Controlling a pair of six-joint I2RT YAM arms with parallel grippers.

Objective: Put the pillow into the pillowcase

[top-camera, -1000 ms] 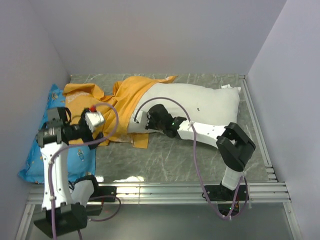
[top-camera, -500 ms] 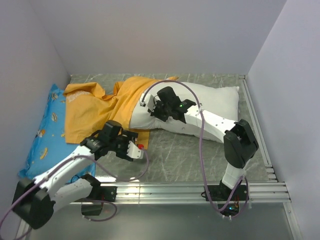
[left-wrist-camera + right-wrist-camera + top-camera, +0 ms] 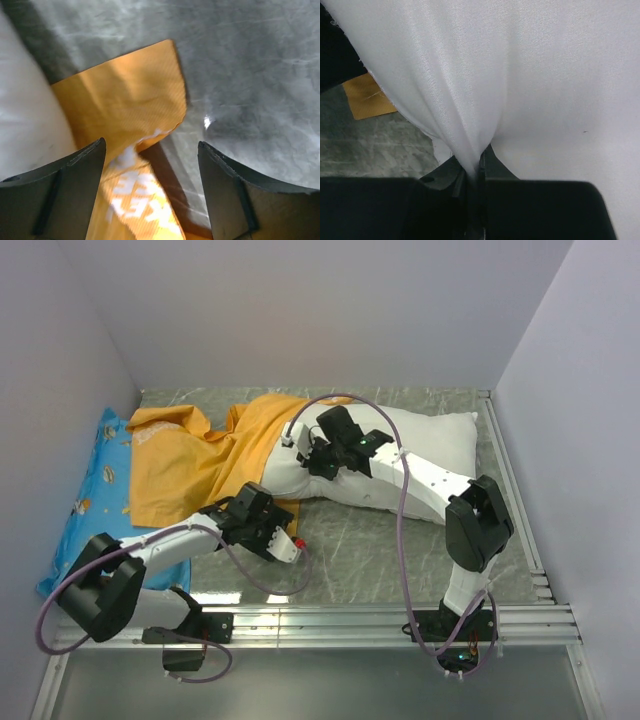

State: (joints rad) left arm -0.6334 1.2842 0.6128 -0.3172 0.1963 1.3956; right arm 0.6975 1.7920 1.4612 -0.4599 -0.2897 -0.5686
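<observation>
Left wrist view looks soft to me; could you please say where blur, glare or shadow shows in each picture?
Left wrist: near fingers blurred and dark, small glint on the table. Right wrist: pillow fills the frame, bright; right gripper below nearly black. Top external: even light, sharp throughout.

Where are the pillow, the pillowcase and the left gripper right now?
pillow (image 3: 440, 445), top view, on its bare right half.
pillowcase (image 3: 185, 465), top view, on the flat orange stretch left of the pillow.
left gripper (image 3: 151, 145), left wrist view, midway between its open fingertips, over the pillowcase's corner.
</observation>
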